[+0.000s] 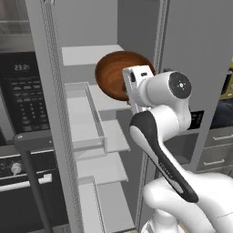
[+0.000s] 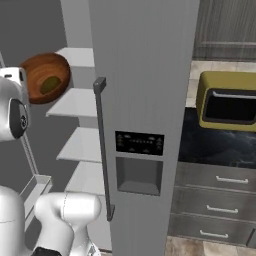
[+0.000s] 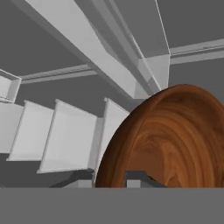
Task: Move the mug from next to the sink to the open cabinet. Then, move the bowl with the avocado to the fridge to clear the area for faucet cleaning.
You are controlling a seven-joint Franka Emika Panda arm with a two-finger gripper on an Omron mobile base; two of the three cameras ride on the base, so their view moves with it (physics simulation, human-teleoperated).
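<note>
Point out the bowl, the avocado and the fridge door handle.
bowl (image 1: 113, 73), left base view, wooden inner surface.
avocado (image 2: 50, 83), right base view, its green top inside the bowl.
fridge door handle (image 2: 102, 145), right base view, mid-bar.

1. Left base view: behind the arm's left, facing the open fridge (image 1: 86, 136) interior, oven (image 1: 22, 136) at left.
2. Right base view: behind its right, facing the fridge door; both share bowl (image 2: 45, 77) and shelves.
3. Hand view: close behind the bowl, facing the shelves.

Bare fridge shelf (image 2: 75, 102) under bowl (image 2: 45, 78)
</note>
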